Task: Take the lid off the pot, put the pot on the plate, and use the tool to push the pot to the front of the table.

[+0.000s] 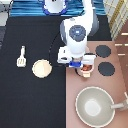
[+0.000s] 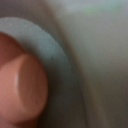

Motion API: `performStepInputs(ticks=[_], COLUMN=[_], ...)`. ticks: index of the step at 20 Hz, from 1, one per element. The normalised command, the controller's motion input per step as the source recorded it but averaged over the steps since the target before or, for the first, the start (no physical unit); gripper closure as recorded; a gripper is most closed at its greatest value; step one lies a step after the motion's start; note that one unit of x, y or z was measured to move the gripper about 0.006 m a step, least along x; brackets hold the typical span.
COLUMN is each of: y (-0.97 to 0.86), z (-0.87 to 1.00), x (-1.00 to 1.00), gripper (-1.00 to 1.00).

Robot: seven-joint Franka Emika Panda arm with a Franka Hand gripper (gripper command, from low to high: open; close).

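My gripper hangs low over the pot, which sits on the pinkish-brown stove panel just beside its edge with the black tabletop. My own hand covers most of the pot from above, so I cannot tell whether the lid is on the pot; the gripper is spread. In the wrist view a rounded pinkish-tan shape fills one corner very close up, possibly the lid's knob, against a pale grey curved surface. The plate lies on the tabletop toward the exterior view's left of the pot, bare. The tool lies further left, near the plate but apart from it. Two black burners sit to the right of the pot, and the large grey pan rests toward the exterior view's bottom right.
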Motion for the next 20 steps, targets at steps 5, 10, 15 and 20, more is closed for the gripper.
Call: performStepInputs(ticks=[5,10,15,20], y=[0.00,0.00,0.00,-0.51], z=[0.00,0.03,0.15,0.73], x=[0.27,0.27,0.29,0.20], gripper=[1.00,1.00,1.00,1.00])
